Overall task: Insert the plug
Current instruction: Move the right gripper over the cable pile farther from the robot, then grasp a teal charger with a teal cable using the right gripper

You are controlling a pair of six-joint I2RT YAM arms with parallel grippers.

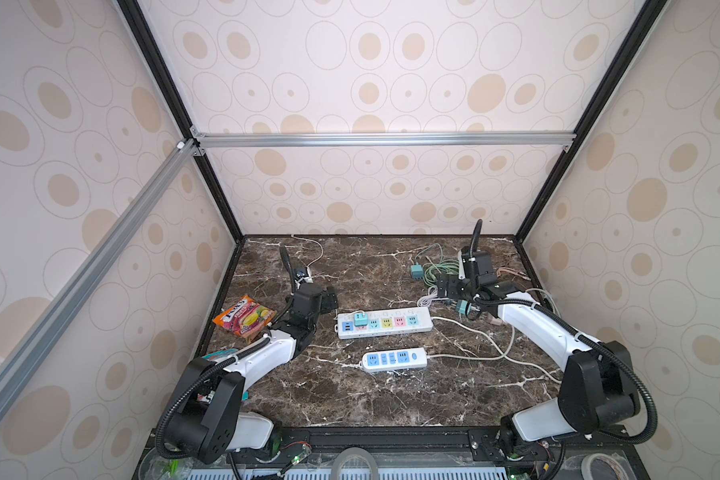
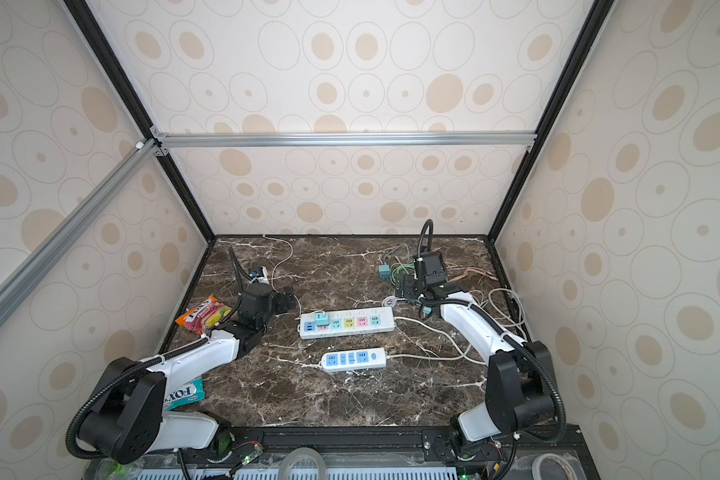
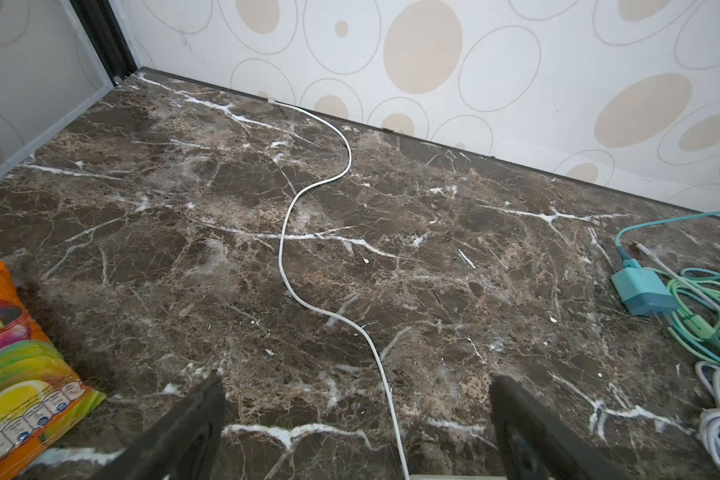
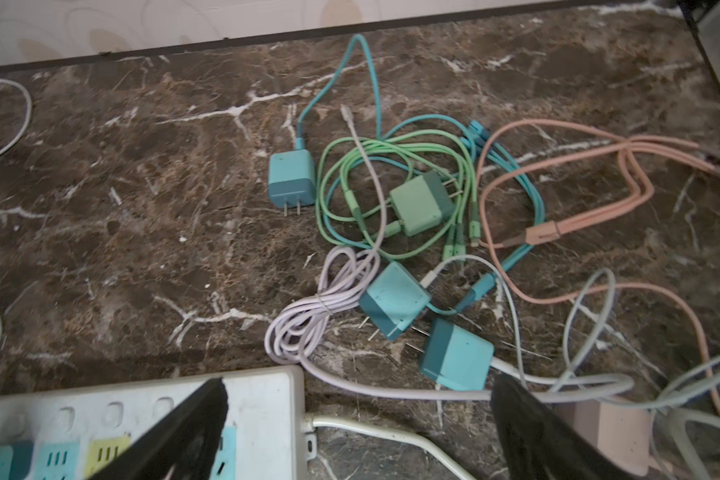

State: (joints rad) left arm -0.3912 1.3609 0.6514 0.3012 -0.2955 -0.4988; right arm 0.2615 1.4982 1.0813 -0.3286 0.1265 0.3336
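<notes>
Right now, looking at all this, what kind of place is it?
Probably a robot test booth, not a home: patterned panels on a metal frame box in a marble-look table, where a power strip and chargers lie near robot arms.

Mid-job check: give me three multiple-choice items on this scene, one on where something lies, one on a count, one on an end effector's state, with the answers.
1. Where does the orange candy bag lie in both top views?
A. Left of the long white power strip with coloured sockets
B. Among the charger cables
C. On top of a power strip

2. How many power strips lie on the brown marble tabletop?
A. One
B. Two
C. Three

3. What state is the right end effector in?
A. Shut on a teal charger
B. Open, holding nothing
C. Shut on a white cable

Answers: 1 A, the bag sits by the tabletop's left edge. 2 B, there is the long strip and a short white power strip with blue sockets. 3 B, its fingers stand wide apart, gripping nothing.
</notes>
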